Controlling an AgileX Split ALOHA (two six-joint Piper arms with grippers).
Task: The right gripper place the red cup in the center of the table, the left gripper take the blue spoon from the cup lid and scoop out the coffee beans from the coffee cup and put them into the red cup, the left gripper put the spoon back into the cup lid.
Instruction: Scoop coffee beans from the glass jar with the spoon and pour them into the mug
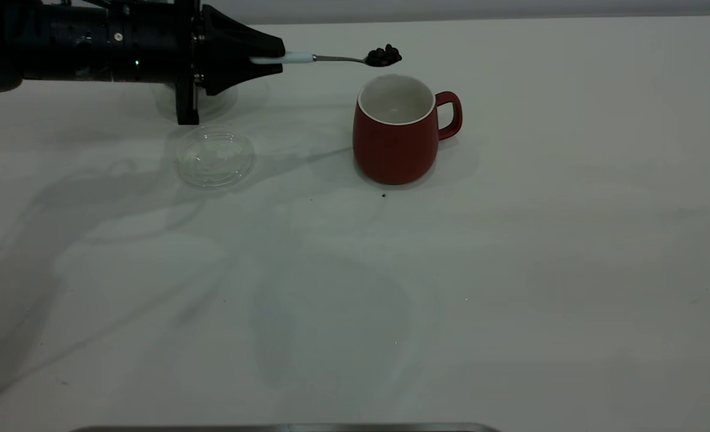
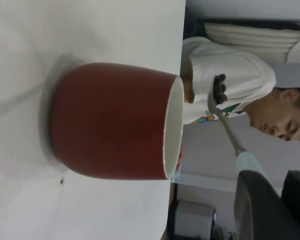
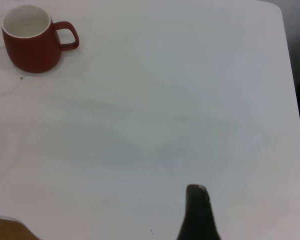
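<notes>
One red cup [image 1: 396,141], one blue spoon [image 1: 298,57]

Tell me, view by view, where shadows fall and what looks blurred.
Exterior view: soft grey arm shadows streak the table around the cup lid; the red cup stays crisp. Left wrist view: the left gripper looms dark and unfocused. Right wrist view: evenly lit, faint shadows only.

Coffee cup [image 1: 196,99] at upper left of exterior view mostly hidden behind left gripper [image 1: 268,60]; contents not discernible. Right gripper [image 3: 197,215] cut off by bottom edge of right wrist view, one finger showing. Speck [image 1: 383,195] below red cup [image 1: 397,135] too small to identify.
</notes>
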